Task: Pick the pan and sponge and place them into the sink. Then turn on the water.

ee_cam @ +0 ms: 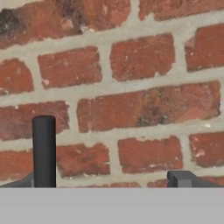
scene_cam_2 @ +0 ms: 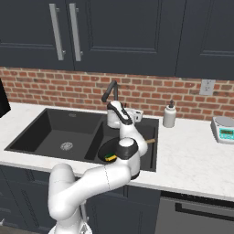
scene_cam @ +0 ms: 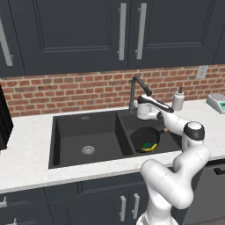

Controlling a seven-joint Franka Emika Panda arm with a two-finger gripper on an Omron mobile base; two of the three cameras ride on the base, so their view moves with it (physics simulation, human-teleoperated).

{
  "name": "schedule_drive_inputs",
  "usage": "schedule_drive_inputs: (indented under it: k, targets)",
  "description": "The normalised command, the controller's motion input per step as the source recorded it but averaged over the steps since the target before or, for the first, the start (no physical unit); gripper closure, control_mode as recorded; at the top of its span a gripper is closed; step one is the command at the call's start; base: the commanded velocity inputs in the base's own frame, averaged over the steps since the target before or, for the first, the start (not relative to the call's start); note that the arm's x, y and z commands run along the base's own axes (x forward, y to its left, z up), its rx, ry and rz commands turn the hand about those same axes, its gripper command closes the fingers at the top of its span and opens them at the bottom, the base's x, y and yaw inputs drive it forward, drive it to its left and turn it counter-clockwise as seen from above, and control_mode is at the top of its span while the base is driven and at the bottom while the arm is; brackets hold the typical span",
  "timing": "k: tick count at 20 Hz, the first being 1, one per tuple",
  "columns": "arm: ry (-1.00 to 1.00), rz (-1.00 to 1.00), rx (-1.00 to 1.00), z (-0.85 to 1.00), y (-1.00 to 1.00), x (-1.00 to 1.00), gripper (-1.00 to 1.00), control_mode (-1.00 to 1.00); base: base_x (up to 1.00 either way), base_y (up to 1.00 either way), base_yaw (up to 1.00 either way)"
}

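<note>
The gripper [scene_cam: 133, 110] hangs at the back of the sink [scene_cam: 66, 132], hard by the base of the dark gooseneck faucet [scene_cam: 137, 88], its jaws spread wide and empty. In the hand view the gripper [ee_cam: 109, 181] points straight at the red brick wall [ee_cam: 131, 87], with a dark upright post [ee_cam: 43, 151] just inside the left finger and a grey fingertip [ee_cam: 179, 179] at the right; the gap between them holds nothing. Below and in front of the hand, in the right basin, lies the pan [scene_cam: 145, 138], its tan wooden handle [scene_cam: 163, 130] reaching toward the arm's forearm, and the sponge [scene_cam: 150, 145] rests inside the pan, green side up. No stream falls from the spout. To the hand's right on the white counter [scene_cam: 26, 136] stands a white soap dispenser [scene_cam: 178, 99], and well beyond it a small kitchen scale [scene_cam: 217, 102] with a teal display; its figures are too small to read. The left basin, to the hand's left, shows its round silver drain [scene_cam: 88, 150]. Above the hand hang dark cabinets with silver bar handles [scene_cam: 122, 30], and a wall socket [scene_cam: 201, 71] sits on the brick well to the right. No writing can be read.
</note>
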Motion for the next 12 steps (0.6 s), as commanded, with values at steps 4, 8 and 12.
schedule_drive_inputs:
  k: [4,8,12]
  targets:
    - [0.00,-0.02,0.01,-0.02,-0.63,0.00,-1.00,-1.00,0.00,0.00,0.00]
    - [0.00,-0.02,0.00,-0.03,-0.60,0.00,-1.00,-1.00,0.00,0.00,0.00]
    - [0.00,-0.03,0.01,-0.06,-0.65,0.00,-1.00,-1.00,0.00,0.00,0.00]
